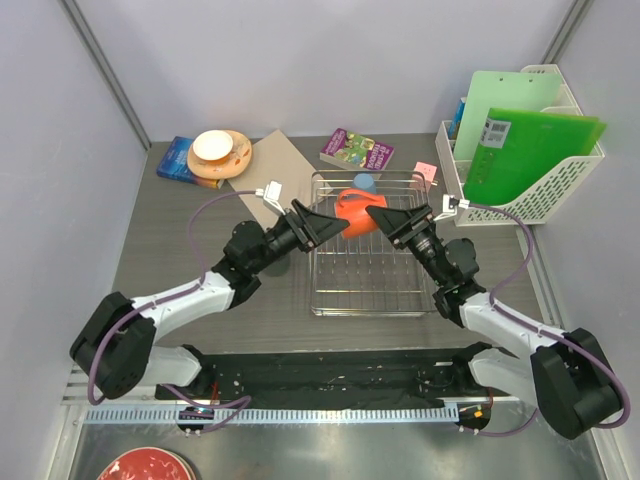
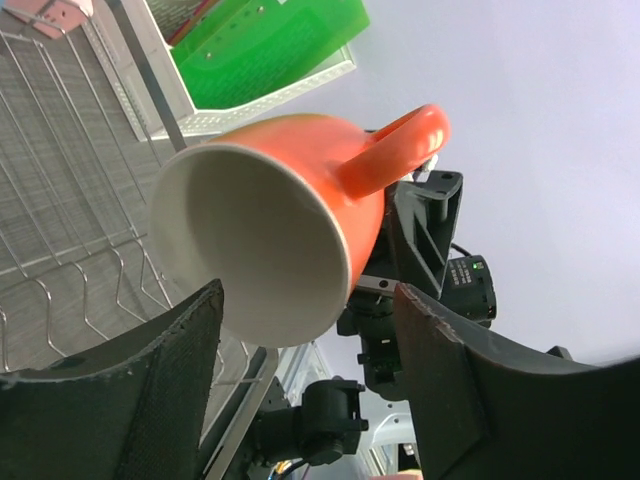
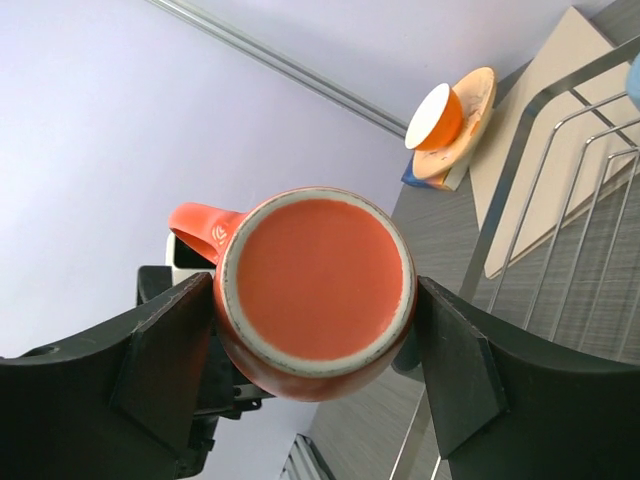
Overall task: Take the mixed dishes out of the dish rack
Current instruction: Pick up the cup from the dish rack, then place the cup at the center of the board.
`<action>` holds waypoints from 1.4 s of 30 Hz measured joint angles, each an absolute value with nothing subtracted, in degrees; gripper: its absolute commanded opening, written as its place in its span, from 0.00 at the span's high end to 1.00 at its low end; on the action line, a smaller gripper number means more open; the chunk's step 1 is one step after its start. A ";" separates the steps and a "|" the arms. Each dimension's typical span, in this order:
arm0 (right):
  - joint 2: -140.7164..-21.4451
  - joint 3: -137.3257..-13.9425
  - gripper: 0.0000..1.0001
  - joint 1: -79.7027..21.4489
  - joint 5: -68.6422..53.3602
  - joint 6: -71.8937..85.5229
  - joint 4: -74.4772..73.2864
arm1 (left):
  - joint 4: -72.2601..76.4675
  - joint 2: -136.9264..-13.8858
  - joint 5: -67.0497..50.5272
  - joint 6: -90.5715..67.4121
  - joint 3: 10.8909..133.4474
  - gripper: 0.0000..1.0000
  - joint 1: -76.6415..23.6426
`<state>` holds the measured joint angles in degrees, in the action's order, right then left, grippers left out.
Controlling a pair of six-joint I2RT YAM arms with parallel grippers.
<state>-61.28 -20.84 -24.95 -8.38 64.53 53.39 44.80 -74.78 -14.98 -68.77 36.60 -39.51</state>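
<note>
You're holding a glossy orange ceramic mug (image 1: 352,212) with a loop handle, a pale inside and a pale ring round its base. It is lying on its side in the air over the far half of the chrome wire dish rack (image 1: 365,290). Your right jaws are clamping its body near the base, touching both sides. Your left jaws are standing open around its mouth, with a gap showing on one side. A light-blue cup (image 1: 365,183) is sitting at the rack's far edge.
</note>
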 measured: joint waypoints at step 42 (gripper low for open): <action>-38.59 -35.14 0.00 -25.02 13.82 40.99 3.18 | -14.20 -68.18 -2.44 -44.34 62.70 1.00 -39.05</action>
<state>-38.59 -35.14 -25.02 13.82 40.99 3.18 -14.20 -68.18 -2.44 -44.34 62.70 -39.05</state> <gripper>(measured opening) 0.996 0.072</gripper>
